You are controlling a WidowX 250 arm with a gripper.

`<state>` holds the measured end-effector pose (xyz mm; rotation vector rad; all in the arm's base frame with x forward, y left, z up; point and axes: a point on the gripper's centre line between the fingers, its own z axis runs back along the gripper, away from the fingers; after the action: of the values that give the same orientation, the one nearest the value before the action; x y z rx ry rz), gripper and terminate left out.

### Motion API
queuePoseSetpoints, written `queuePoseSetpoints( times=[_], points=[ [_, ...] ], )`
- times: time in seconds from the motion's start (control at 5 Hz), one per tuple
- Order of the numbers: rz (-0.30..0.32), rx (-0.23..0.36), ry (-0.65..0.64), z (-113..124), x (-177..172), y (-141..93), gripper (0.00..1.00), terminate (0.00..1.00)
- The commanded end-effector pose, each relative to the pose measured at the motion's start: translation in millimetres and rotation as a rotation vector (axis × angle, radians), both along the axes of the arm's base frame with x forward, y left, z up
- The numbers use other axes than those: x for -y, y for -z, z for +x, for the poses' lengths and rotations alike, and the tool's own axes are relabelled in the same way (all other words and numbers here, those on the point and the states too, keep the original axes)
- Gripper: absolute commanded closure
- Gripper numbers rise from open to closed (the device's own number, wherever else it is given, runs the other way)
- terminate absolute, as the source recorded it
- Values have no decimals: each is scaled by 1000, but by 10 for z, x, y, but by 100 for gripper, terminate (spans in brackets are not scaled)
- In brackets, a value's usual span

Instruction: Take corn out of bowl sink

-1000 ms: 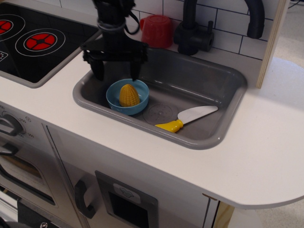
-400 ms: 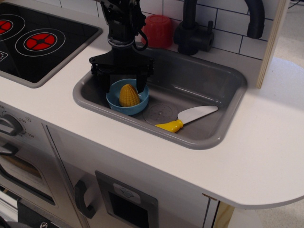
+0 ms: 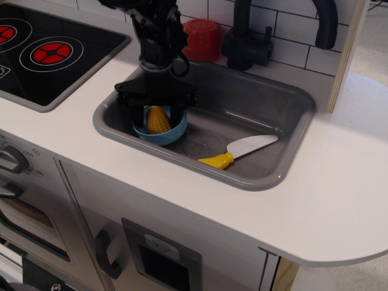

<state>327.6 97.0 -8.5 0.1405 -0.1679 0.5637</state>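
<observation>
A: We begin with the sink [image 3: 267, 100], a grey plastic basin with rounded corners and an embossed drain, set in the white counter [image 3: 339, 182]. Where do we find the corn?

B: We find the corn [image 3: 157, 119] in the light blue bowl [image 3: 165, 134] at the sink's left end. It stands on its flat base, its long axis roughly upright, dome upward, with ridged yellow kernels.

A: And the gripper?

B: We see the gripper [image 3: 156, 112] directly above, its jaws spread wide, one finger on the left of the corn and one on the right. Whether the fingers touch the corn we cannot tell. We judge that closing along the left-right line should seat them on its ridged flanks.

A: What else lies in view?

B: To the right, a yellow-handled white knife [image 3: 237, 151] on the basin floor; farther back, a red cup [image 3: 201, 37] on the counter.
</observation>
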Motion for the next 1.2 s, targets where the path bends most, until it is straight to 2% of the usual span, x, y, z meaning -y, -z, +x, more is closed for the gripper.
queuePoseSetpoints(
  times=[0.0, 0.2, 0.4, 0.6, 1.0],
  points=[
    [58, 104, -26, 44, -63, -243, 100, 0],
    [77, 140, -92, 79, -102, -468, 100, 0],
    [96, 200, -165, 125, -146, -649, 100, 0],
    [55, 200, -173, 156, -107, -794, 100, 0],
    [-72, 194, -142, 148, 336, -1086, 100, 0]
  ],
)
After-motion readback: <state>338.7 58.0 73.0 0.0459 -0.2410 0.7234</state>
